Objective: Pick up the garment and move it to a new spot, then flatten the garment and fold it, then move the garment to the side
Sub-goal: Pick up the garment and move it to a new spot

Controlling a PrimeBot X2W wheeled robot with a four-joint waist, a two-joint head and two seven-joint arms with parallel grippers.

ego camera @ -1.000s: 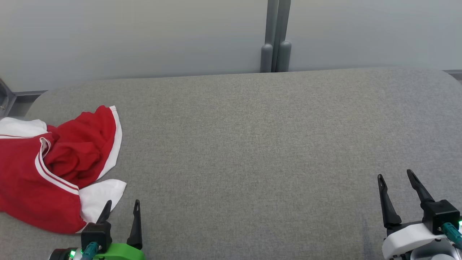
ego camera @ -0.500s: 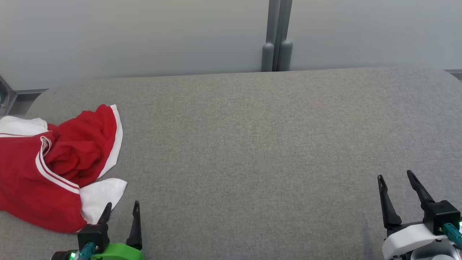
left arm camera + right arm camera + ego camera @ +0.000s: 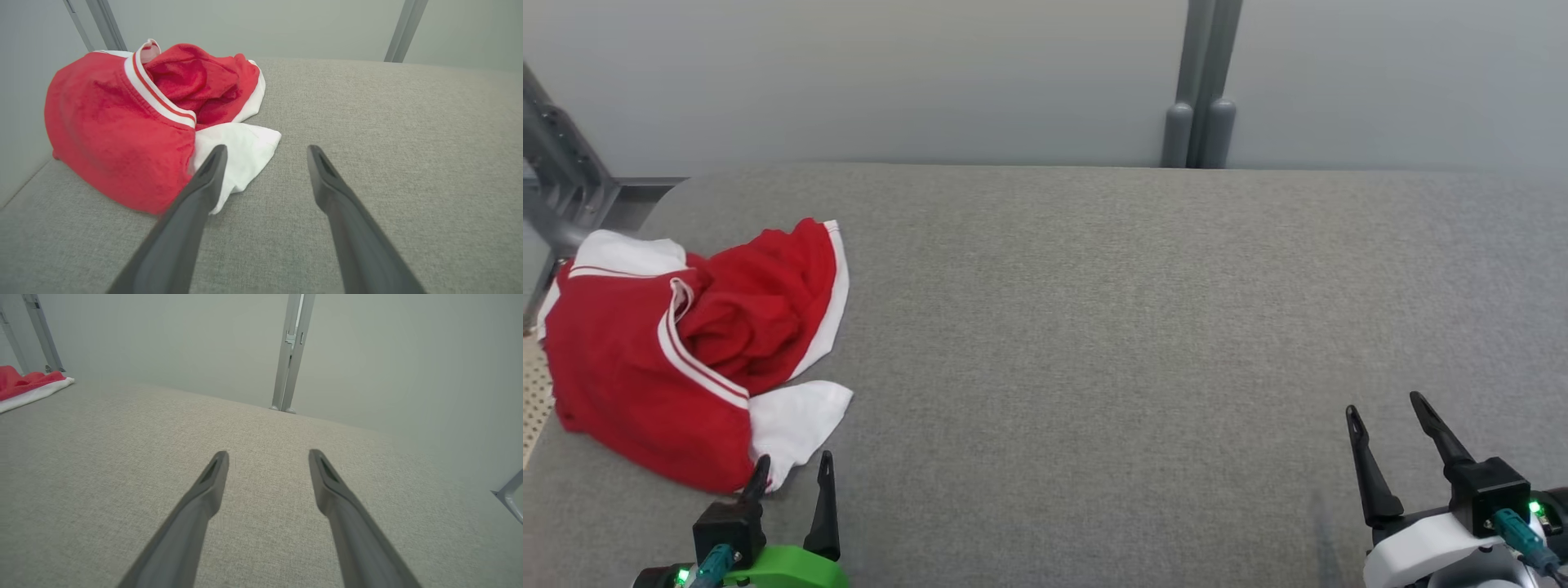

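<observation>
We find the red garment [image 3: 670, 351] heaped on the left end of the grey fabric-covered table [image 3: 1094, 327], close to the table's far-left corner, with nothing holding it. Our left end effector [image 3: 794, 459] hovers over the table's near-left part, its two fingers spread and empty. Our right end effector [image 3: 1385, 404] hovers over the table's near-right part, likewise spread and empty.

We judge the garment light, soft and limp: a knit that will sag, stretch and drag on the textured table cover rather than slide, with no risk of breakage. A pinch into the loose red bulk may catch several layers at once. We would sooner take the white-striped band [image 3: 698, 367], or the white flap [image 3: 796, 420] lying flat toward the table's near edge, where a firm hem should give a surer hold.
</observation>
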